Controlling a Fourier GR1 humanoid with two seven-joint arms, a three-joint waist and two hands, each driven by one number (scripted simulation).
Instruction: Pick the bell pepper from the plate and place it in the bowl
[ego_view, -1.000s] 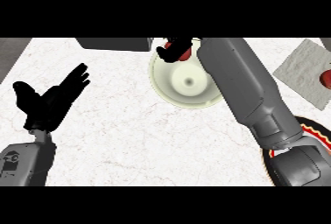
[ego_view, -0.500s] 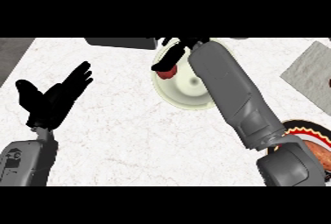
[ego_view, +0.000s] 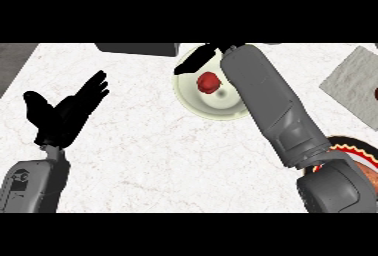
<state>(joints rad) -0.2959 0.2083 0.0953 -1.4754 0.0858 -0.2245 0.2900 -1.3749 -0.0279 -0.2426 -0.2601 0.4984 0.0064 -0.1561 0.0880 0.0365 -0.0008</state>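
Observation:
The red bell pepper (ego_view: 209, 82) lies inside the cream bowl (ego_view: 193, 98) at the counter's far middle, with nothing holding it. My right hand (ego_view: 193, 58) hovers over the bowl's far rim, fingers spread and open, just above the pepper. Its grey forearm crosses the bowl's right side and hides that part. The patterned plate (ego_view: 356, 151) peeks out at the lower right, mostly hidden behind my right arm. My left hand (ego_view: 65, 112) rests open at the left, fingers up.
A dark grey block (ego_view: 137, 48) sits at the far edge left of the bowl. A grey cloth (ego_view: 357, 83) lies at the far right, with a red thing (ego_view: 375, 92) at the view's edge. The counter is white marble.
The pepper has left my right hand and now lies in the bowl. The hand's fingers have spread open above it. The left hand has stayed put.

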